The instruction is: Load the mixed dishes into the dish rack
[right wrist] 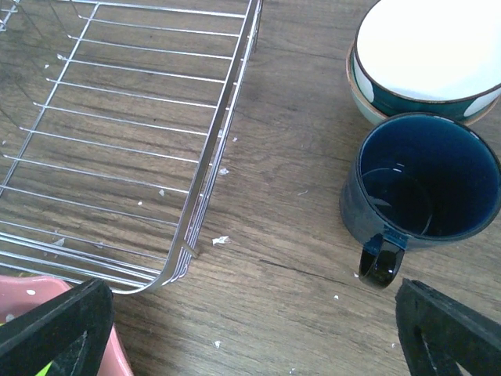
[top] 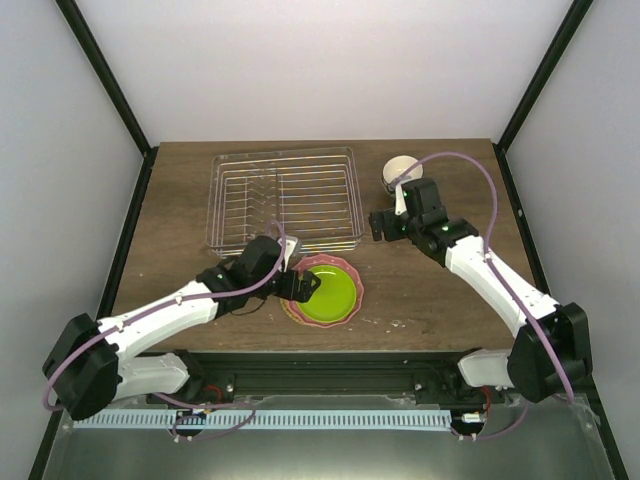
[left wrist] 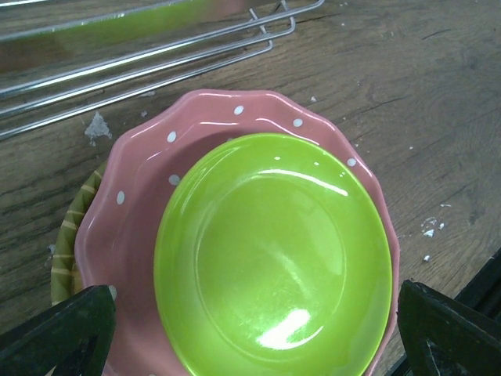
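left pincer: apart | lime-green round plate: directly beneath it (atop pink scalloped plate) | right pincer: apart, farther

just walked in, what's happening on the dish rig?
Loading has barely begun: no dish is in the rack yet. The left gripper is open over the green plate, which lies on the pink plate just in front of the rack. The right gripper is open above the mug, which stands upright beside the stacked bowls to the right of the rack. Neither gripper holds anything.
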### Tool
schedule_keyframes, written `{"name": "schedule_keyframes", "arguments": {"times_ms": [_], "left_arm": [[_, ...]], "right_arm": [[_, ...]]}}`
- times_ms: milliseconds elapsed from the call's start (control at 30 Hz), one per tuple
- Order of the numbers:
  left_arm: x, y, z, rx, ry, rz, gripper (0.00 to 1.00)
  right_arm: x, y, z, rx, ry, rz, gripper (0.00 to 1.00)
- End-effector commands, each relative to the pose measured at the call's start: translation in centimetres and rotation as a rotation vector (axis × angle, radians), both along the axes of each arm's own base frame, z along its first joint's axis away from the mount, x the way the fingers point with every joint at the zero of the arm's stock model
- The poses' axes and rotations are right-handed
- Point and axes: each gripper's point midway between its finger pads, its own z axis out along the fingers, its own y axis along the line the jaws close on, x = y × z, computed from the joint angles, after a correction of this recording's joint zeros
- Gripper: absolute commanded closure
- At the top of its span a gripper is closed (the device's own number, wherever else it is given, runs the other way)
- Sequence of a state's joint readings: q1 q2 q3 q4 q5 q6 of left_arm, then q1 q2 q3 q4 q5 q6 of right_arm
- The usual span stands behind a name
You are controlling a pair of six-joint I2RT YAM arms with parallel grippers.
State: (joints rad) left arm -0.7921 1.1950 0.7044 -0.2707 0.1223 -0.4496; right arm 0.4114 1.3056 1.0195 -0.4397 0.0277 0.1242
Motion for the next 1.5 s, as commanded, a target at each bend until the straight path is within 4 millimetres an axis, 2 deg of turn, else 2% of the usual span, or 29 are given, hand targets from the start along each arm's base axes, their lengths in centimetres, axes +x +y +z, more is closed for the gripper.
{"name": "schedule_keyframes", "arguments": {"times_ms": [0, 233, 467, 767, 1000, 1467], "left_arm": [[-0.2, 0.1, -1.2, 0.012, 0.020, 0.009, 0.00], [-0.4, 0.0, -1.8, 0.009, 0.041, 0.011, 0.00], [-0.3, -0.1, -1.2, 0.001, 0.029, 0.005, 0.00], [-0.4, -0.5, -3.5, 0.021, 0.073, -0.008, 0.01], [-0.3, -1.0, -3.5, 0.006, 0.072, -0.018, 0.02], [-0.4, -1.3, -5.0, 0.010, 0.103, -0.024, 0.02]], "right_arm": [[-0.1, -0.4, 0.3, 0.005, -0.008, -0.020, 0.00], [-0.1, -0.4, 0.1, 0.008, -0.008, -0.024, 0.00], [-0.1, 0.0, 0.5, 0.027, -0.012, -0.010, 0.00], [-0.3, 0.1, 0.1, 0.025, 0.005, 0.002, 0.00], [-0.2, 0.2, -0.1, 0.022, 0.012, 0.007, 0.00], [-0.3, 0.3, 0.0, 0.018, 0.013, 0.019, 0.00]]}}
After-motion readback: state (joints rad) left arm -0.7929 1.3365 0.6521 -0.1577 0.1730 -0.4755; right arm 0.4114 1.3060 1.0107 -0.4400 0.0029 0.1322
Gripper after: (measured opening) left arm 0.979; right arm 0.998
